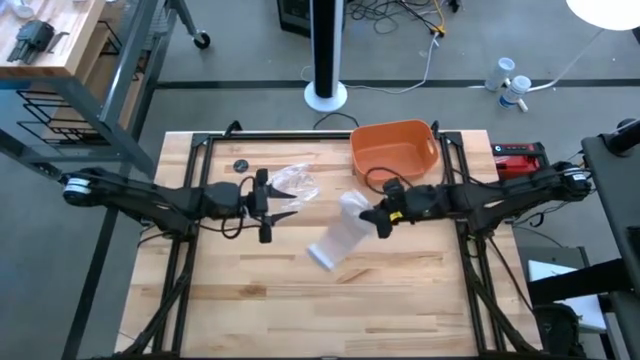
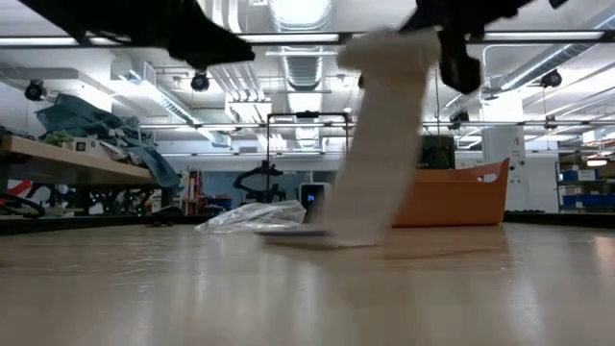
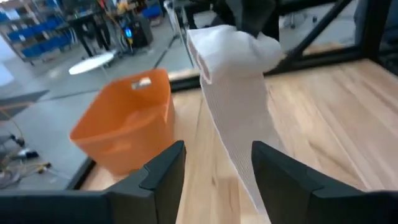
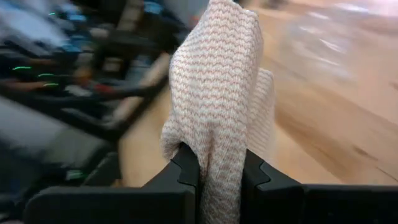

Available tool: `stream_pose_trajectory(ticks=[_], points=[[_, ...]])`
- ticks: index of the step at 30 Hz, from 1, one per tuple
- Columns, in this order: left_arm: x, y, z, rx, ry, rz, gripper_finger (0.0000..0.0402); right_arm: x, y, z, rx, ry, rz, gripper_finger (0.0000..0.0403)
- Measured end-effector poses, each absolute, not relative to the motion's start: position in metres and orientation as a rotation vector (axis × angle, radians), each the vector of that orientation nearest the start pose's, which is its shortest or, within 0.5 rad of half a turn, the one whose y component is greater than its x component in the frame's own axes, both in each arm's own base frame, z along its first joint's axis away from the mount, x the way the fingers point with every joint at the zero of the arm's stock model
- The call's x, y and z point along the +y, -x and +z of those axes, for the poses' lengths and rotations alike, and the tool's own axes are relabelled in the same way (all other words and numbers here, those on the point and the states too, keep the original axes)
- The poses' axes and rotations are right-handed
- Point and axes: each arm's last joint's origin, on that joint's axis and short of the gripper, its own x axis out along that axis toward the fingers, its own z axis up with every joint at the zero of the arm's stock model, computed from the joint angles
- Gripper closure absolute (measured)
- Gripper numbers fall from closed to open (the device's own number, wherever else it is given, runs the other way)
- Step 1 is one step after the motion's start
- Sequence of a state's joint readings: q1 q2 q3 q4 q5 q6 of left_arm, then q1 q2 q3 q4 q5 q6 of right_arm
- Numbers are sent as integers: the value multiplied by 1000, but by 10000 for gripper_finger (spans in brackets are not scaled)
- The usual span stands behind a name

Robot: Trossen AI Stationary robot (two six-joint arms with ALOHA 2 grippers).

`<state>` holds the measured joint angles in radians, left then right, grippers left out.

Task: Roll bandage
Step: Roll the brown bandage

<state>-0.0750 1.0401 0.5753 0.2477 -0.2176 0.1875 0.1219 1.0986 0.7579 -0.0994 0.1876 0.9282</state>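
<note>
The bandage point(image 1: 343, 233) is an off-white gauze strip that hangs from my right gripper point(image 1: 378, 220) down to the table, where its lower end point(image 2: 336, 231) rests. It also shows in the left wrist view point(image 3: 239, 106) and the right wrist view point(image 4: 217, 106). My right gripper is shut on its upper end, raised above the table's middle. My left gripper point(image 1: 268, 206) is open and empty, left of the bandage, its fingers pointing toward it. My right gripper pinches the bandage's upper end point(image 4: 219, 168) between its two fingers, the cloth bunched into several layers there. It comes level from the table's right side. The strip hangs slanting below the fingers, fairly straight, its lower end point(image 1: 322, 256) on the table.
An orange tub point(image 1: 394, 150) stands at the far side right of the middle. A crumpled clear plastic wrapper point(image 1: 292, 182) lies by my left gripper. A small dark disc point(image 1: 241, 165) lies at the far left. Bare wooden table point(image 1: 330, 310) lies on the near side.
</note>
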Motion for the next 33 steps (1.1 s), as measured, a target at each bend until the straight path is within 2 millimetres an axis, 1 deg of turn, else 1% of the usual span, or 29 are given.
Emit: stream_pose_trajectory(ticks=[2,6,8,10,12,13,16,18,20,22,23,25,27,29,31,33], points=[[-11,-227,244,239,-218,121,234,23,-233,258,434,-866,-319,368],[-11,-237,228,222,-239,123,248,23,-232,231,534,-893,-395,368],[-12,-245,222,194,-245,125,253,23,-234,226,533,-905,-399,368],[-12,-253,212,196,-251,125,258,24,-242,231,457,-913,-349,368],[-13,-259,203,206,-256,123,263,23,-249,239,370,-920,-275,368],[-13,-261,202,200,-264,124,265,23,-253,245,319,-925,-231,368],[-13,-266,209,173,-276,131,273,23,-259,259,212,-915,-140,368],[-13,-263,215,161,-271,133,277,25,-260,268,154,-901,-99,368],[-13,-260,220,146,-259,135,281,30,-254,270,149,-882,-73,368],[-13,-255,224,151,-235,135,284,34,-248,267,155,-870,-81,368],[-13,-253,226,143,-227,136,285,35,-245,259,171,-868,-109,368],[-13,-252,228,140,-214,137,286,34,-236,238,222,-874,-182,368],[-13,-253,225,152,-187,138,286,31,-228,218,244,-898,-247,368],[-13,-258,220,155,-168,139,286,28,-217,198,267,-919,-311,368],[-13,-262,211,198,-173,136,286,25,-208,179,292,-954,-378,368],[-13,-269,203,225,-177,141,286,23,-200,165,282,-976,-402,368]])
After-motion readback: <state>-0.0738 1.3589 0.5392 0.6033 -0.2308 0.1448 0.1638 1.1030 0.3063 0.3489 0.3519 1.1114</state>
